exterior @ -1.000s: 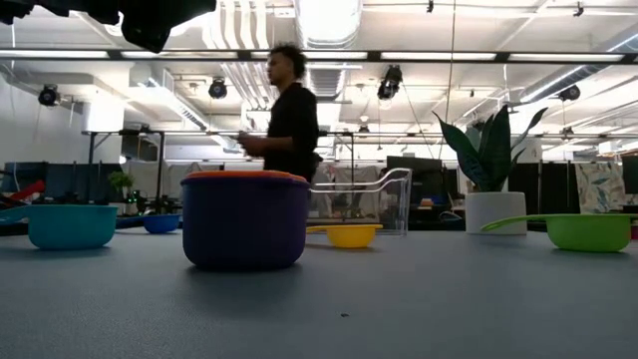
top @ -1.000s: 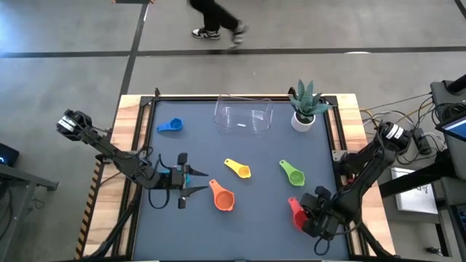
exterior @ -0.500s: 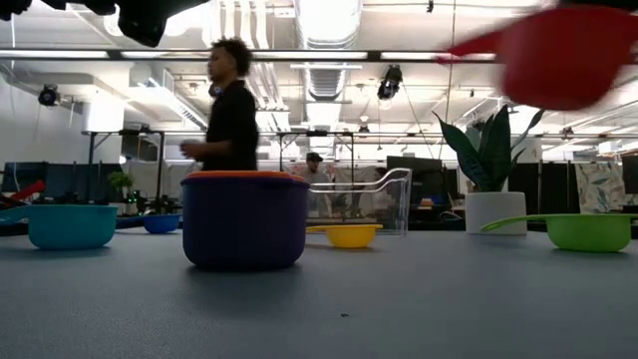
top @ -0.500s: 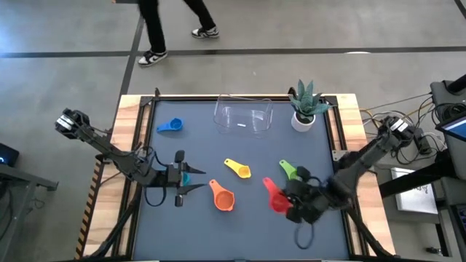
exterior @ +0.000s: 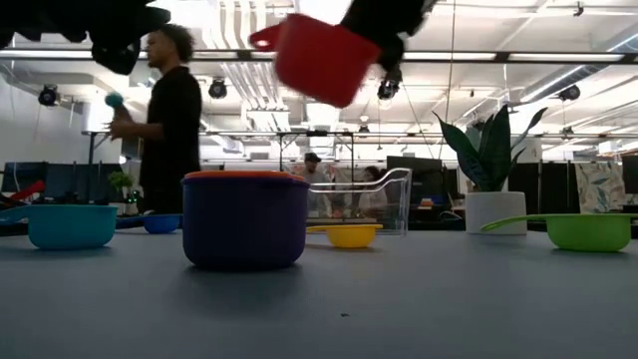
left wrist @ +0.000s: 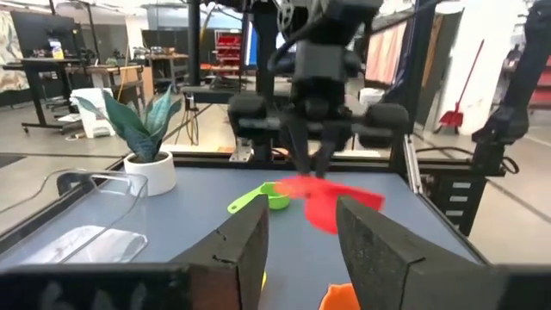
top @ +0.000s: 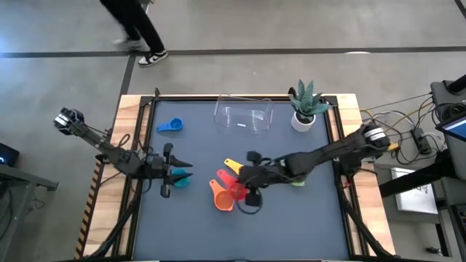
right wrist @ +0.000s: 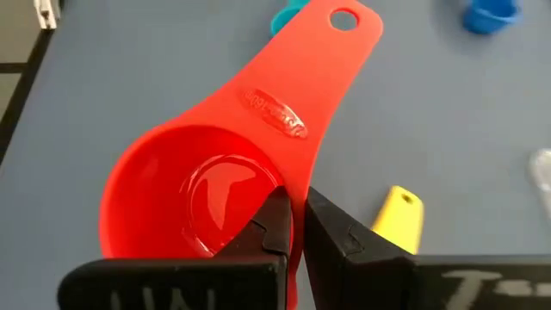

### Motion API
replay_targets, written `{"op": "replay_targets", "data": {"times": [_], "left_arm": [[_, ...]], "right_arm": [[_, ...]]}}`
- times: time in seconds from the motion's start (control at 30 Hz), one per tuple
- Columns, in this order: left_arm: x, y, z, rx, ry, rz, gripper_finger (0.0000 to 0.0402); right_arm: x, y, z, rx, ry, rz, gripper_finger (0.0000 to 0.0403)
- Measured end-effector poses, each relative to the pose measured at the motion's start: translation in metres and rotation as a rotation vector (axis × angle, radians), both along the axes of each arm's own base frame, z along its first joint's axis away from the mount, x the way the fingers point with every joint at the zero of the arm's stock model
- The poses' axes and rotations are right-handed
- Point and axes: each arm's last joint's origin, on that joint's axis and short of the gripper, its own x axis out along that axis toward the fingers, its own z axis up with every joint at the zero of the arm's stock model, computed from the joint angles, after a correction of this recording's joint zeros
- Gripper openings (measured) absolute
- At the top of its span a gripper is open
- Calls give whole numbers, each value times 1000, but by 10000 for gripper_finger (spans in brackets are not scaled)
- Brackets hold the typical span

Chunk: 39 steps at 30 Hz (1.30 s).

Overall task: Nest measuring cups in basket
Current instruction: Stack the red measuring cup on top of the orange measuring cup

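Note:
My right gripper point(top: 249, 185) is over the table's middle, shut on the red measuring cup point(top: 236, 188). The cup hangs in the air point(exterior: 324, 55) just above the orange cup point(top: 222, 198). In the low view the orange cup's rim shows on a purple cup point(exterior: 244, 219). My left gripper point(top: 169, 172) is open point(left wrist: 301, 258) and hovers over the teal cup point(top: 182, 177), which rests on the table point(exterior: 72, 225). The blue point(top: 171, 126), yellow point(top: 237, 168) and green point(exterior: 588, 231) cups lie on the mat. The clear basket point(top: 242, 116) stands at the far edge. My right gripper pinches the red cup's bowl wall point(right wrist: 293, 185) next to where the handle joins, one finger point(right wrist: 274, 226) inside the bowl and one outside. It comes slanting down from the table's right. The cup is lifted clear and tilted, its handle point(exterior: 264, 38) pointing away from the fingers.
A white pot with a spiky plant point(top: 304, 109) stands right of the basket. The right arm reaches across the green cup. A person point(exterior: 169, 120) walks in the room behind the table. Bare mat lies along the near edge.
My right gripper has carried the red cup up from the table's near right corner and leftward across the mat, to above the orange cup. My left gripper has shifted slightly toward the left edge. The person behind the table has walked left.

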Motion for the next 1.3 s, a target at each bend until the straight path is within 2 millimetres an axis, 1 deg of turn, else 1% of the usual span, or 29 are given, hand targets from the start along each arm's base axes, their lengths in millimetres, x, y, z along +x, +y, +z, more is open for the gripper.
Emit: {"op": "replay_targets", "data": {"times": [0.1,0.2,0.3,0.4,0.9,1.3], "left_arm": [[-7,5,-5,-11,-18,-2,113],[-13,8,-9,-22,-36,-1,111],[-16,10,-9,-33,-52,-1,110],[-18,11,-9,-36,-58,-1,110],[-16,10,-11,-27,-42,-1,110],[-16,10,-11,-27,-40,-1,110]], "right_arm": [[21,-1,-15,13,33,28,9],[37,0,-29,25,70,59,9],[47,2,-37,38,83,78,9],[54,5,-40,54,83,98,9],[55,3,-49,48,111,93,11],[55,3,-50,48,114,90,13]]}}
